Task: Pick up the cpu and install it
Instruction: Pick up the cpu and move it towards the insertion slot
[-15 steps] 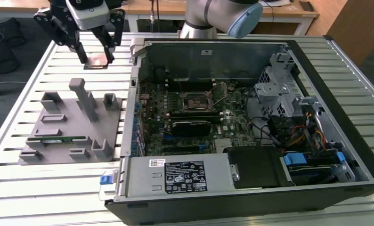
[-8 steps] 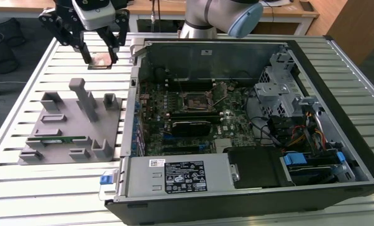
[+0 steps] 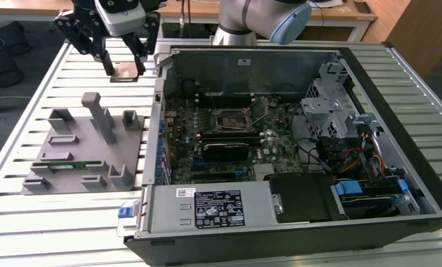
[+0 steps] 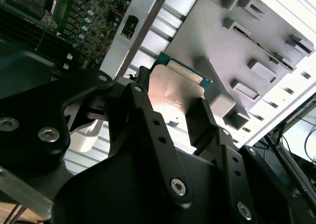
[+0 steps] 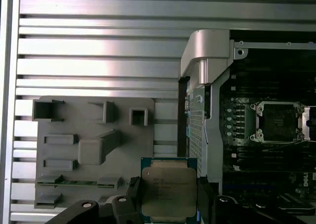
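Holding the cpu by two opposite edges, the gripper is closed on the chip, whose silvery top shows between the dark fingers in both wrist views. In the exterior view the chip hangs flat in the claw above the slatted table, apart from its surface as far as I can judge, beyond the grey fixture block and just outside the open computer case. A green memory stick lies in one slot of the fixture. Farther off, inside the case, the processor socket on the motherboard looks bare, with nothing seated in its frame. By my reading the pick-up is done, since the chip is firmly held and off any support, while the install is not yet done: chip and socket are well apart, with the case wall between them.
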Controlling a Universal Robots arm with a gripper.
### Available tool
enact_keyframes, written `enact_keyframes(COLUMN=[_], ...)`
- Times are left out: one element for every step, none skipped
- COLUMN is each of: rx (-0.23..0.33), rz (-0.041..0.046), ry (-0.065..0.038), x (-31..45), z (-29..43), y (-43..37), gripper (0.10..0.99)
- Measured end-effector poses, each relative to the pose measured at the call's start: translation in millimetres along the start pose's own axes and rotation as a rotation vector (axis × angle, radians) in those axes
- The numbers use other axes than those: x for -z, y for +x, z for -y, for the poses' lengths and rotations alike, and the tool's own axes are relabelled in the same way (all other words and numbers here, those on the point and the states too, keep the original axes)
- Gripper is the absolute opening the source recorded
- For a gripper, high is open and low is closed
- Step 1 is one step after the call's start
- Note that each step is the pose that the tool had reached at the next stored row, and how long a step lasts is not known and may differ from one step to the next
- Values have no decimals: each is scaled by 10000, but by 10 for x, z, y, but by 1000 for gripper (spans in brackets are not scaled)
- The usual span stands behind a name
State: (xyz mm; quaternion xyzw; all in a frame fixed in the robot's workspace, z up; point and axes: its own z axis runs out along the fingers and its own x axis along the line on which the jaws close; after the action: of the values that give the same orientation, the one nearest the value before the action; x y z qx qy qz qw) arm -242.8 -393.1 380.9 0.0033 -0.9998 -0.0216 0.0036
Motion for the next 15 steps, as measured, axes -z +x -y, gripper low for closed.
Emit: enact_keyframes(rx=[0,0,1,1,0,1,0,1,1,1,1,1,0,1,0], rz=[0,0,0,0,0,0,-1,-1,0,0,0,0,0,0,0], ry=[0,0,0,0,1,0,1,1,0,0,0,0,0,0,0], x=[-1,-1,-2,-3,-4,-5,-6,-6,-7,-8,-9,-9,-10,-10,-11], z=[0,0,0,0,0,0,0,0,-1,-1,-1,-1,-2,-2,-2], y=[-14,-29,-45,-58,-70,-84,-98,-110,-120,-131,-144,-156,-168,-180,-190], gripper=[541,541,541,541,541,541,541,541,541,541,541,541,541,541,541])
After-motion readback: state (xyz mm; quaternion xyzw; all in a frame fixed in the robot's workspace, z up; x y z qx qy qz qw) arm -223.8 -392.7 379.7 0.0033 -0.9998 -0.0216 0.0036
